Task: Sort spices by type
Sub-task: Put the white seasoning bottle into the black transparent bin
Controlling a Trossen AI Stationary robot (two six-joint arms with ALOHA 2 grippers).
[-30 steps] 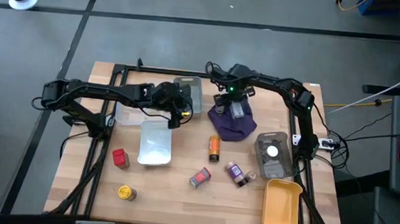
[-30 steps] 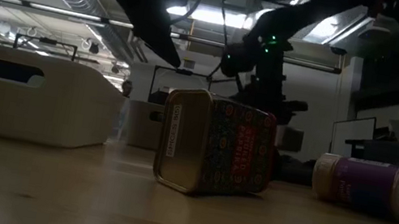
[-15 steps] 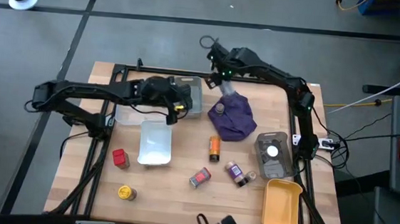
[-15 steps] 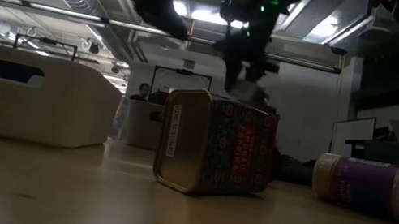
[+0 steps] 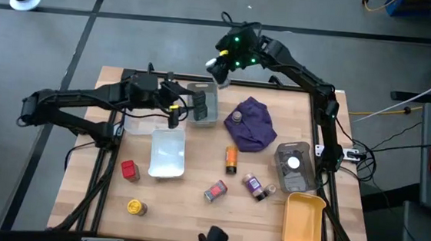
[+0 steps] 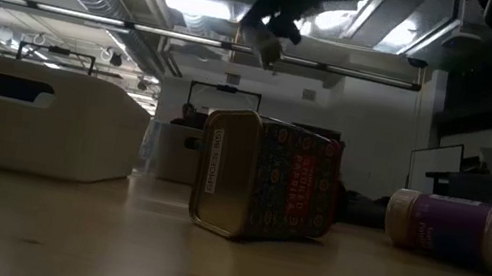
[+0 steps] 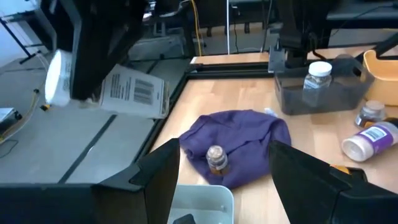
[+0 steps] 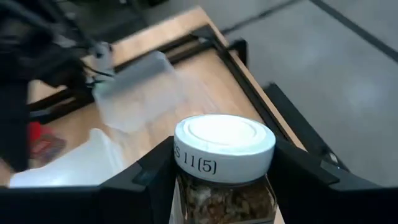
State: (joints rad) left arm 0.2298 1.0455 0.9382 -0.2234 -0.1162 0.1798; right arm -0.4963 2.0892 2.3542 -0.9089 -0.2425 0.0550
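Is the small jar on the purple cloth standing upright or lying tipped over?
Upright. The small jar stands on the purple cloth, cap upward.

2 matte-black jointed arms; green status lights glow at the right arm's wrist [image 5: 237, 45]; flat dark fingers [image 7: 158, 180].

Even overhead light keeps the high view sharp, while ceiling lights [image 6: 193, 4] glare in the dim, backlit low view.
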